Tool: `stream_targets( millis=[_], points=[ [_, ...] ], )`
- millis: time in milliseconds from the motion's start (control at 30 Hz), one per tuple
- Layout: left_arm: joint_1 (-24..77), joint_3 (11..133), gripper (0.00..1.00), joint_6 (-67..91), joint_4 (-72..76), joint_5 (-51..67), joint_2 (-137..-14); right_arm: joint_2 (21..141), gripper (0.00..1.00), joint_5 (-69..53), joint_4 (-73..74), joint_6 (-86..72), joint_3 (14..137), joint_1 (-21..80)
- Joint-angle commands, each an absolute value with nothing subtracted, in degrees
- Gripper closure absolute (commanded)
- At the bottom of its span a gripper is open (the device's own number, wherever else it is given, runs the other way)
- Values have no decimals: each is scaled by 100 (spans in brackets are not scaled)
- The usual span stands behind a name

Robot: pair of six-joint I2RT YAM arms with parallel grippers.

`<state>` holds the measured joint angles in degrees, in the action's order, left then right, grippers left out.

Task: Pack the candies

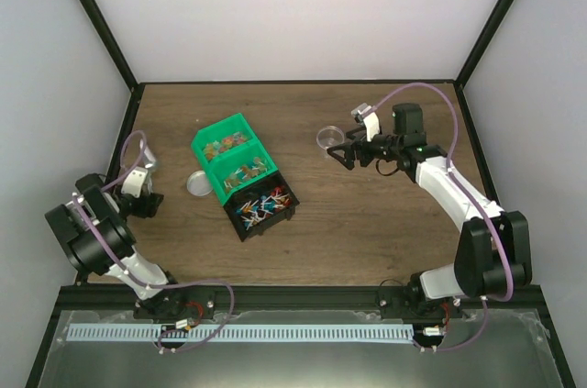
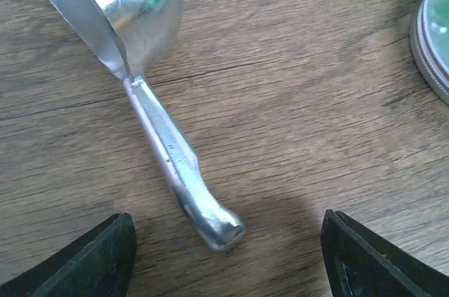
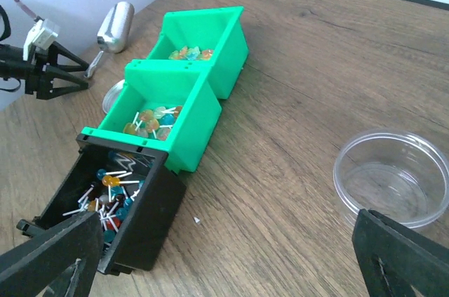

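Candies (image 1: pixel 261 206) sit in the black bin (image 3: pixel 151 220), at the near end of a row with two green bins (image 3: pixel 210 65), on the desk (image 1: pixel 367 214) between my two arms. They are tiny, red, blue, orange and white, with thin white sticks, all jumbled up.

My left gripper (image 2: pixel 224 258) is wide and holds nothing. The metal scoop (image 2: pixel 175 156) lies flat, its handle end between the fingers (image 2: pixel 91 258), touching neither. The handle runs away up and left. The candies lie off to that gripper's right.

My right gripper (image 3: pixel 224 248) is wide too, empty, near the clear cup (image 3: pixel 393 132). I think grabbing the scoop comes first.
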<state>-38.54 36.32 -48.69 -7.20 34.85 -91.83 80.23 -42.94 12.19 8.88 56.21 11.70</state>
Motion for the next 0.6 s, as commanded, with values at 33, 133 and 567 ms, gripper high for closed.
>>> stream_targets(
  millis=[33, 133, 567],
  points=[
    [-4067, 3643, 25, -5254, -672, 3943, -9399, 7811, 0, -4612, 1075, 768, 5779, 1166],
    [-4077, 3556, 25, -5150, -651, 3806, -9238, 7781, 0, -4659, 1053, 773, 5700, 1168],
    [-4089, 3903, 28, -4567, -314, 4081, -9896, 7933, 0, -4810, 1034, 773, 5742, 1190]
  ],
)
